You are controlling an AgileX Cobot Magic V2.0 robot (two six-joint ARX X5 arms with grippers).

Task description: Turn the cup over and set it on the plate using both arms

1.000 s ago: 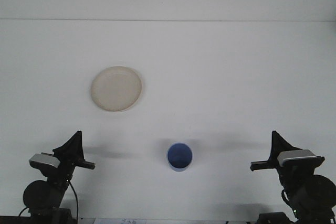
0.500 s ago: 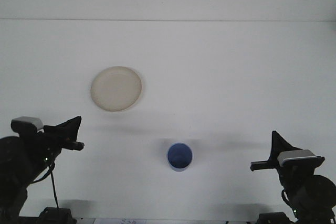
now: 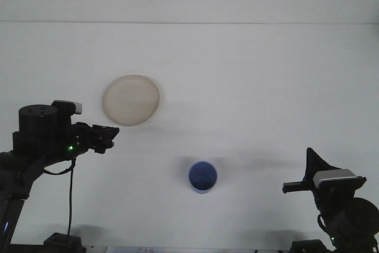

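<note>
A blue cup (image 3: 203, 177) stands on the white table near the front centre, its opening facing up toward the camera. A round cream plate (image 3: 131, 99) lies flat to the left and farther back. My left gripper (image 3: 107, 136) is raised and points right, just in front of the plate's near edge and well left of the cup. It holds nothing. My right gripper (image 3: 301, 177) sits low at the front right, far to the right of the cup and holding nothing.
The white table (image 3: 266, 87) runs back to a pale wall. The left arm's dark body (image 3: 38, 131) and its cable (image 3: 71, 199) fill the front left corner. The right arm's base (image 3: 346, 211) sits in the front right corner.
The left arm has lifted from its low rest pose and swung its gripper up and to the right, toward the plate's near edge. The right arm, cup and plate have not moved.
</note>
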